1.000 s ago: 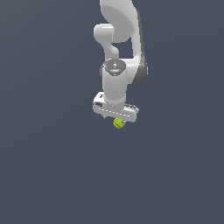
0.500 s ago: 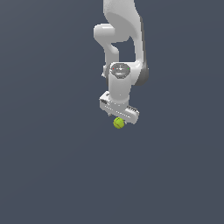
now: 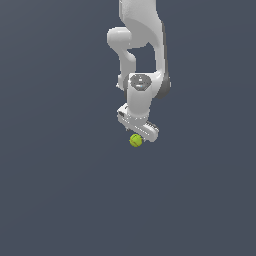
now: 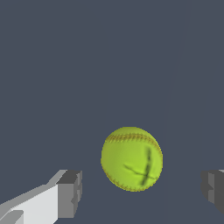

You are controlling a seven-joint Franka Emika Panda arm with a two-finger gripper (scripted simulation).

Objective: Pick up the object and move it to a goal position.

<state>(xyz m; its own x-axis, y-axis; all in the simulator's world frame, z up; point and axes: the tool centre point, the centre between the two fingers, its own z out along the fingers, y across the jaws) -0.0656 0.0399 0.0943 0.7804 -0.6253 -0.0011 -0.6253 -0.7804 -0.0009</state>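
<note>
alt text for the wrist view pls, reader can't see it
A yellow-green ball with yellowish-brown stitching and dark markings sits between the two grey-tipped fingers of the open gripper, with a clear gap on each side. Everything behind it is a plain dark blue-grey surface.

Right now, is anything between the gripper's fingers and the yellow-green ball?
Nothing visible. The yellow-green ball sits in the gap of the open gripper, with bare dark surface on either side of it.
</note>
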